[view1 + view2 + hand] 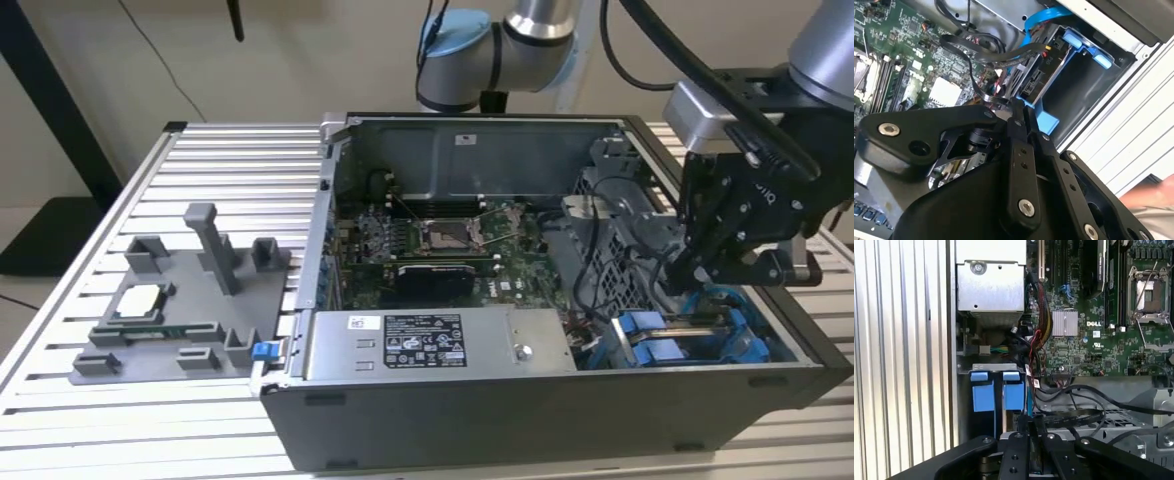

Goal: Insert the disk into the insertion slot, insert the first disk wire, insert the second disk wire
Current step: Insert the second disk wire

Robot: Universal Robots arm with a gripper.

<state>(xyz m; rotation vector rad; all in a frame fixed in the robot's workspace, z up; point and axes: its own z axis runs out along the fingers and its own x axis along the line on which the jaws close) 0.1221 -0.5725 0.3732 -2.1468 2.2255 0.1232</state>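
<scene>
The disk (1035,75) stands on edge in its bright blue carrier inside the insertion slot (1089,95); the slot is a grey sheet-metal bay with blue tabs, at the near corner of the open case on the exterior view's right. The disk's dark connector end is exposed; a flat black wire (1004,54) loops beside it, its end pinched between the fingertips of the gripper (1021,109), just beside the carrier.

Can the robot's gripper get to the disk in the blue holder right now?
Probably yes. The gripper, shut on a black wire, hangs right by the disk, and nothing seems to stand between them.
</scene>
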